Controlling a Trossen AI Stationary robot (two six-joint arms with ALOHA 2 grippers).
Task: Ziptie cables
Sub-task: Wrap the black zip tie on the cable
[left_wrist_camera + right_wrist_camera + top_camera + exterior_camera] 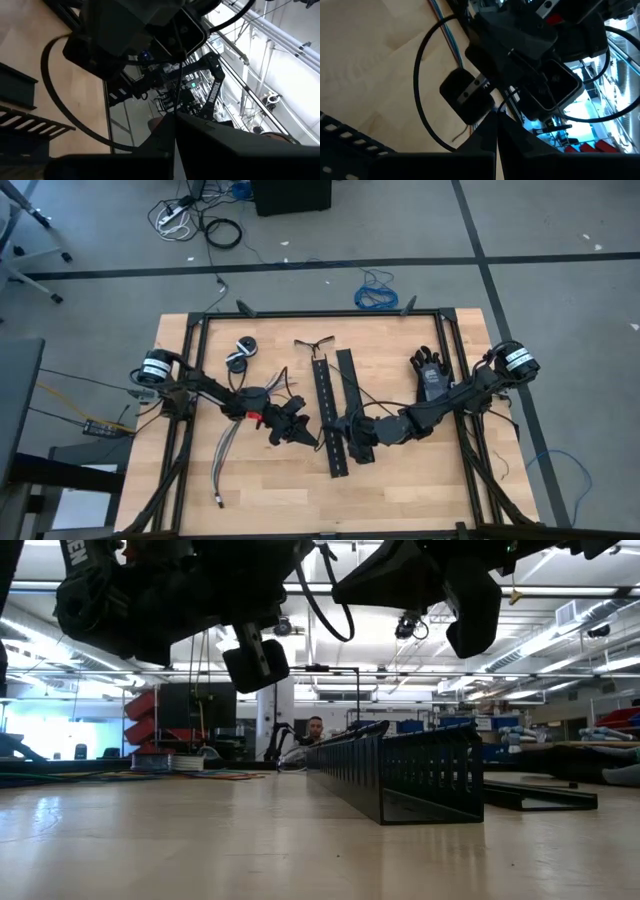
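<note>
A loose bundle of thin grey and pale cables (226, 452) lies on the wooden table's left side, running lengthwise toward the near edge. A thin black ziptie (421, 85) arcs in a loop above the tabletop.

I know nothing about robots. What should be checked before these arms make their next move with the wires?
1. Left pincer shut: ok.
2. Right pincer shut: ok.
3. Both pincers lifted off the table, seen in the low view: ok.
4. Something gripped in either pincer: cannot tell.
5. Cables within the pincers' grasp: not ok; they lie untouched, off to the left arm's side.
6. Black perforated strips clear of the pincers' path: not ok; they lie right beneath them.
</note>
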